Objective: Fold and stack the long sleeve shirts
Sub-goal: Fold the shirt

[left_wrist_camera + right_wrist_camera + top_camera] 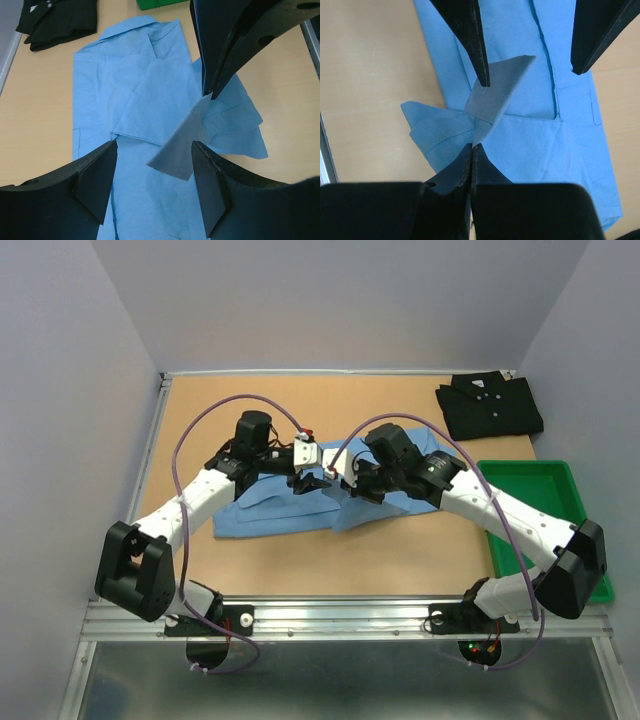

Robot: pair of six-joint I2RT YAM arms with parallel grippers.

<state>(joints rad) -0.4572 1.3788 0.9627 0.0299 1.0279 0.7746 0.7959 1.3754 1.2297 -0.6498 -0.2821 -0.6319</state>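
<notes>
— Layout first, please.
— The light blue shirt (270, 512) lies flat in the middle of the counter (330, 410). Its long axis runs left to right in the top view, with the collar end toward the green tray (530, 485). The black shirt (488, 405) sits folded at the far right corner, well apart.
— And the hands?
— The right hand (472, 148) is pressed together, pinching what looks like a sleeve flap (495, 85) and holding it raised off the shirt's body. The left hand (154, 147) is spread and holds nothing.
— Which way is the flap from the left one?
— Straight ahead. Its free corner pokes in between the two fingers (95, 180), touching neither as far as I can tell.
— Who's nearer?
— Both meet over the shirt's middle, but the right one has the cloth. I'd judge the sleeve goes across the short axis next, onto the body.
</notes>
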